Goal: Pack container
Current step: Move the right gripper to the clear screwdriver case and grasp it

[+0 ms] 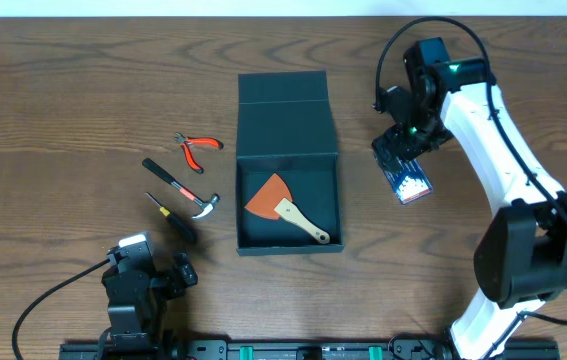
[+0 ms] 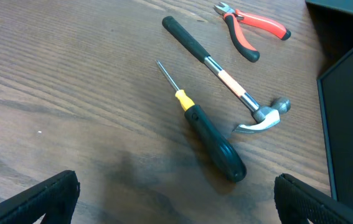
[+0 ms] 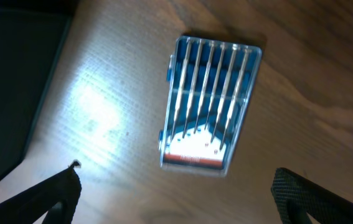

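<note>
Overhead view, and the container [image 1: 303, 180] sits dead centre of the table, its flap lid [image 1: 285, 100] folded back toward twelve o'clock so the mouth is wide open for loading from either side. One item is already in: a scraper [image 1: 285, 207] with an orange blade lies flat on the floor of the box, handle pointing to about four o'clock.

Over at the container's three o'clock, the right gripper [image 3: 176, 205] hovers directly above a clear case of thin metal picks [image 3: 208, 104], which lies flat on the wood. Its fingers are spread wide, one on each side of the wrist view, nothing between them. That reads to me as a line-up for a grab across the case's narrow width (the long way looks too wide for those jaws).

At nine o'clock of the box, three tools wait just apart from each other: red-handled pliers [image 1: 197, 149], a hammer [image 1: 181, 188] and a screwdriver [image 1: 171, 215]. The left gripper [image 2: 176, 208] is down at seven o'clock, low and back near its base, also fully spread and empty, with the screwdriver nearest to it. Splitting the work by side makes sense: each arm has its own pile within reach.

My call: early going, one item packed, four outside, lid yet to close.
</note>
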`<act>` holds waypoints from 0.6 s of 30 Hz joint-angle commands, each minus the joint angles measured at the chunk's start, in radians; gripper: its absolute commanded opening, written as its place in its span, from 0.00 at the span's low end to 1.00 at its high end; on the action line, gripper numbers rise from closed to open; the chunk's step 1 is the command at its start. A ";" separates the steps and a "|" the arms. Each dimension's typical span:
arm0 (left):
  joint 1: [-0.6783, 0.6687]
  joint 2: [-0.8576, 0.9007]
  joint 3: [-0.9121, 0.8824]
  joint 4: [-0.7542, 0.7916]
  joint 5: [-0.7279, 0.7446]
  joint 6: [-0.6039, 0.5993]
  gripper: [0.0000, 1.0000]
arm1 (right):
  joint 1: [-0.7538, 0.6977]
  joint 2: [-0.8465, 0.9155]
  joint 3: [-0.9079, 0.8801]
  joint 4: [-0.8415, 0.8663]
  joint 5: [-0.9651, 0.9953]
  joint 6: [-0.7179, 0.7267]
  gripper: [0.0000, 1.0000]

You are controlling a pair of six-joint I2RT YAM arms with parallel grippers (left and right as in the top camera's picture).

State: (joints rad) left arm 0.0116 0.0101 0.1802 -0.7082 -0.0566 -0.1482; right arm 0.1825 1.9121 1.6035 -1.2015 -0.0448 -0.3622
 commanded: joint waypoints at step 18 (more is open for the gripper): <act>0.005 -0.006 0.000 -0.002 -0.008 0.017 0.99 | -0.066 0.004 -0.295 0.248 0.071 0.024 0.99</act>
State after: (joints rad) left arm 0.0116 0.0101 0.1802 -0.7082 -0.0566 -0.1482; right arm 0.1371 1.9133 1.3270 -0.9657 0.0025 -0.3481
